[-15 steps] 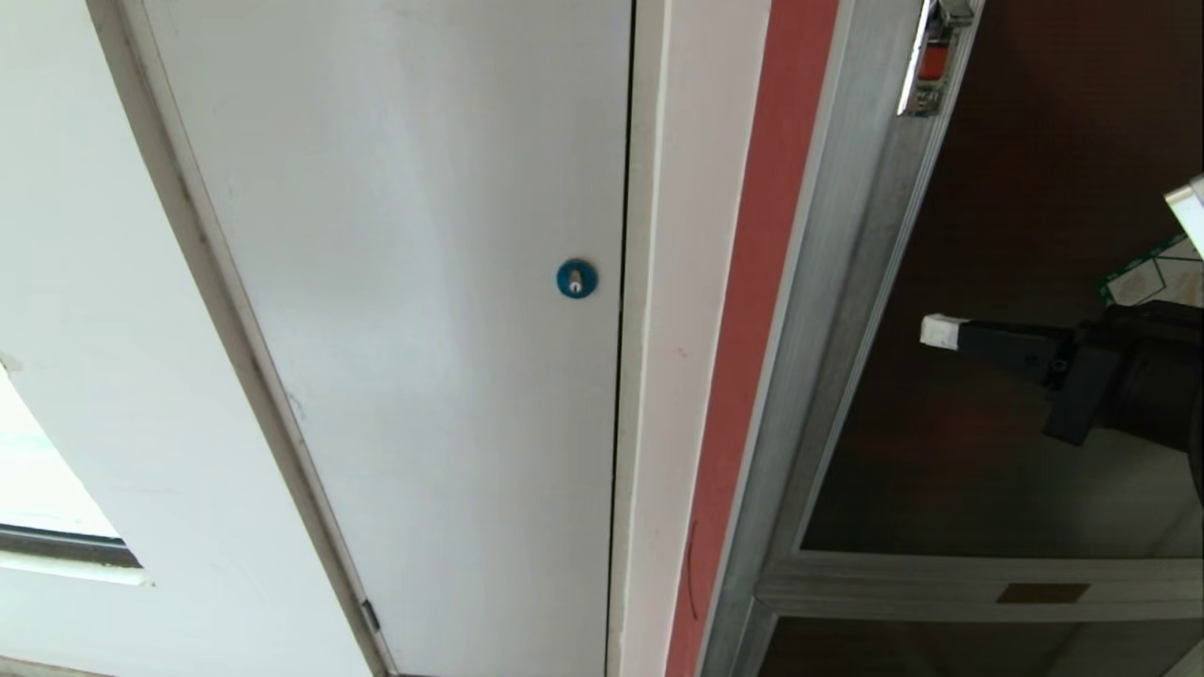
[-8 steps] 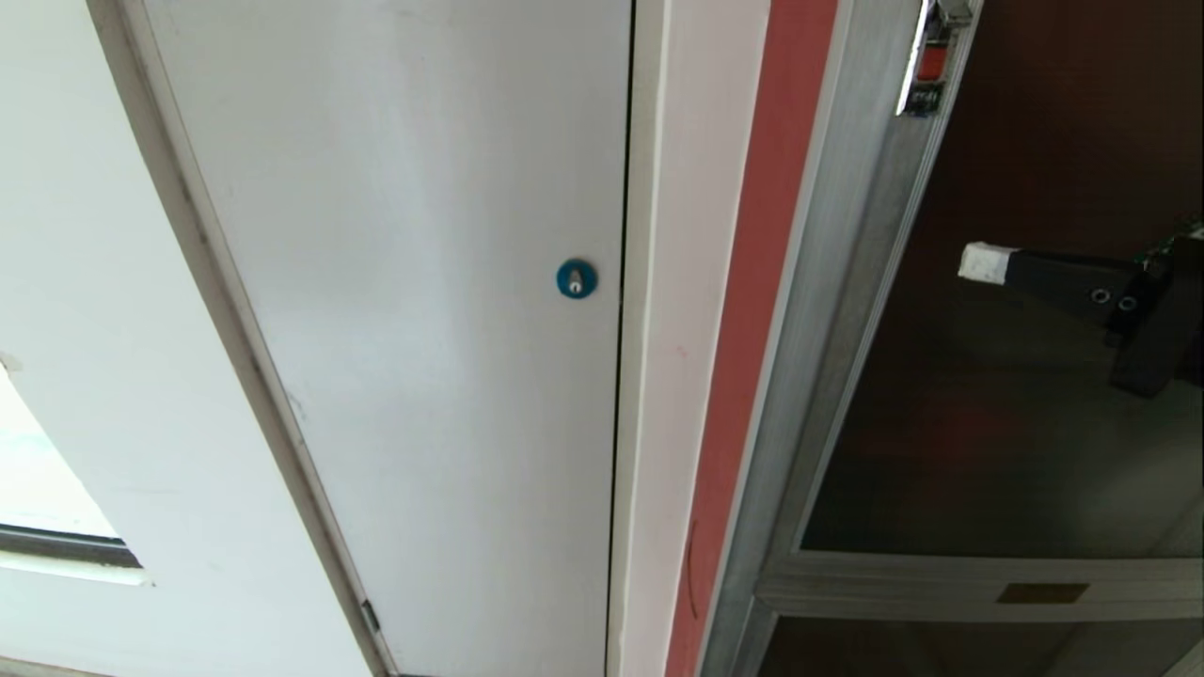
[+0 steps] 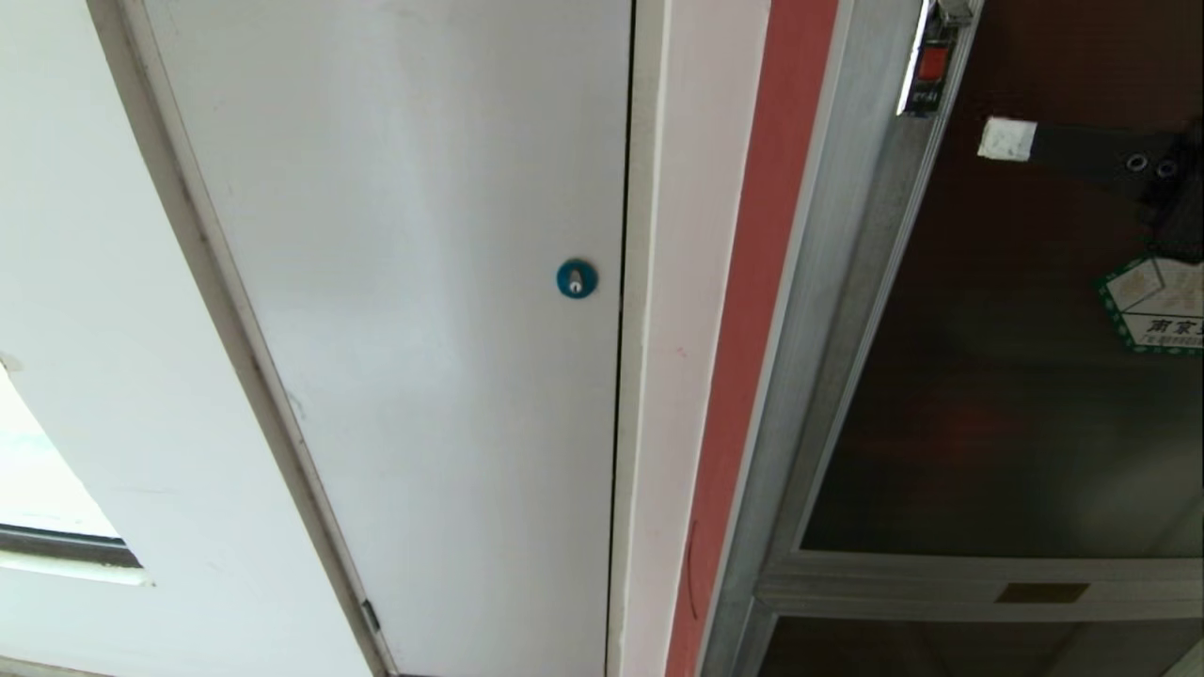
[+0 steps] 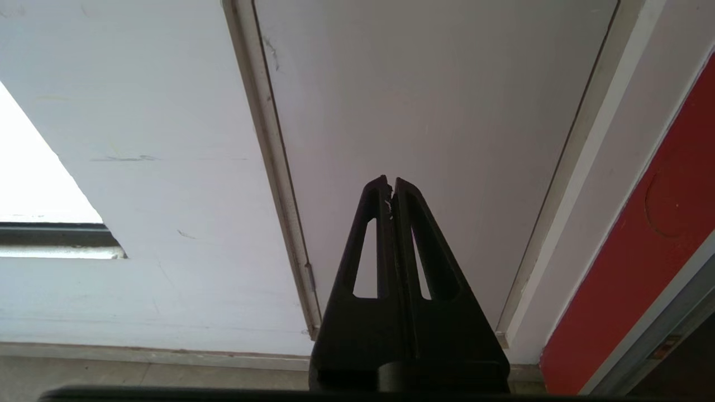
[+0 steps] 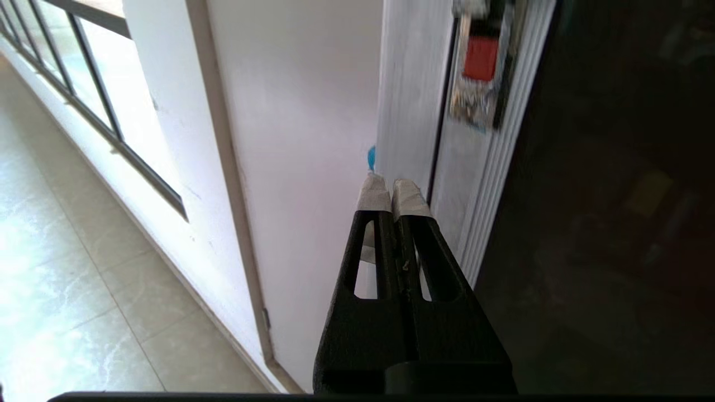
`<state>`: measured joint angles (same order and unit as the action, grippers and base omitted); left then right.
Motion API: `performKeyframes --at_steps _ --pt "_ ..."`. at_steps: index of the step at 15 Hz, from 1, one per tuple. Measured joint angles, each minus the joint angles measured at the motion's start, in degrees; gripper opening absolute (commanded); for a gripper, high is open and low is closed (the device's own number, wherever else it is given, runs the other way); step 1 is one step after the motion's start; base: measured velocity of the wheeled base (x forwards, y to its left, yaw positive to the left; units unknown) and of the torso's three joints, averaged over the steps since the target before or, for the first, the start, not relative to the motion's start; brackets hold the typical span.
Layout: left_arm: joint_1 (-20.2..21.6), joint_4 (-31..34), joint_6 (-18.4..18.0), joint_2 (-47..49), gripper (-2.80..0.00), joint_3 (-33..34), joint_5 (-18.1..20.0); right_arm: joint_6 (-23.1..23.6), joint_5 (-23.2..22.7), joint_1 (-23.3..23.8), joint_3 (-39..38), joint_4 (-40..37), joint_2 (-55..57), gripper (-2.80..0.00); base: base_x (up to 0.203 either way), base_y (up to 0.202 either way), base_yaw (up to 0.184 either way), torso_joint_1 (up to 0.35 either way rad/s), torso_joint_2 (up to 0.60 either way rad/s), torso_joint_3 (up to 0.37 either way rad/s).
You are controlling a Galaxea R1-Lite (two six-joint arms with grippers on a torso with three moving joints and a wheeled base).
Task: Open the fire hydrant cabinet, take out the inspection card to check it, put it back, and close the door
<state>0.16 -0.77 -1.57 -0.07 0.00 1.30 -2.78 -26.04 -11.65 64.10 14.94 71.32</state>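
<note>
Fingers pressed together and empty, the right gripper (image 3: 1006, 139) hangs just right of the red latch (image 3: 932, 62) on the door (image 3: 997, 376), which looks closed; every step remains. Left gripper (image 4: 391, 187) parked, also pinched together.

Panel with the round lock (image 3: 576, 279) sits left in the head view, the lock near its right edge. Right of it runs a wall strip (image 3: 752, 310), then the door (image 3: 997, 395) with its frame. The latch (image 3: 931, 64) sits high on that frame. Right gripper (image 3: 1005, 138) hangs in front of the door's glass, just right of the latch and above the sticker (image 3: 1157, 306). Below the door lies a lower panel (image 3: 903, 649).
</note>
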Motion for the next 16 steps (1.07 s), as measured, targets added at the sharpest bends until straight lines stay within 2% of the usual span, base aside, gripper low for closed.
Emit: performKeyframes --at_steps 8,16 --pt "0.0 0.0 0.0 0.0 -2.80 0.0 0.0 0.0 0.9 -0.6 16.9 -8.4 5.7 -2.80 0.000 0.000 0.000 0.000 0.00 0.000" --pt "0.0 0.0 0.0 0.0 -2.80 0.0 0.0 0.0 2.9 -0.6 25.1 -10.2 10.4 -2.80 0.000 0.000 0.000 0.000 0.00 0.000"
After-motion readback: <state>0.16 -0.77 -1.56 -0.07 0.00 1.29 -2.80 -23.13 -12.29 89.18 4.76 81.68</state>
